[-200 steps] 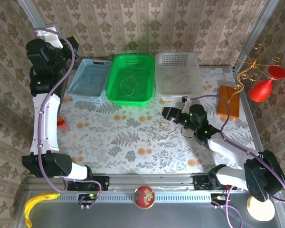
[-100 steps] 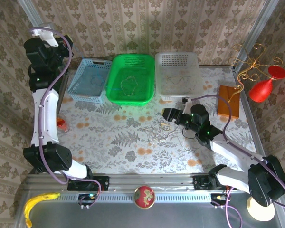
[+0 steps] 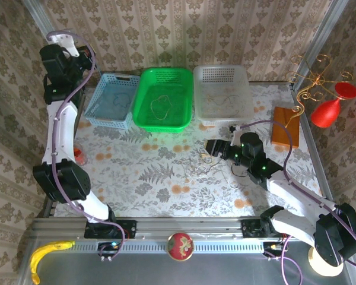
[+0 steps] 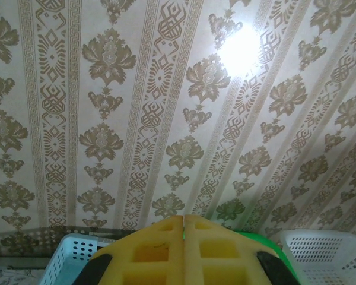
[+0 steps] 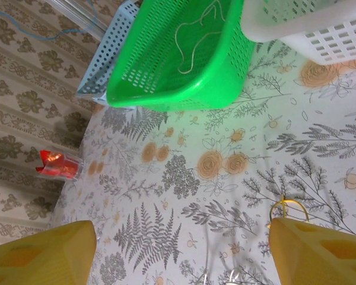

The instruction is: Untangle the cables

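A loose tangle of thin whitish and yellowish cables lies on the floral tablecloth at mid-table. My right gripper hovers well above its far side, open, nothing between the fingers. In the right wrist view the gripper spreads wide over the cloth, a yellow cord loop shows by the right finger, and whitish strands lie at the bottom edge. One whitish cord lies in the green basket, another cord in the white basket. My left gripper is shut, raised high and facing the wallpaper.
A blue basket stands left of the green one. A red cup sits by the left arm. A wooden block, gold wire stand and red glassware crowd the right side. A banana and red ball lie on the front rail.
The left arm's wrist has turned and shifted right at the upper left corner. The right gripper has drifted slightly toward the front, staying open over the tangle.
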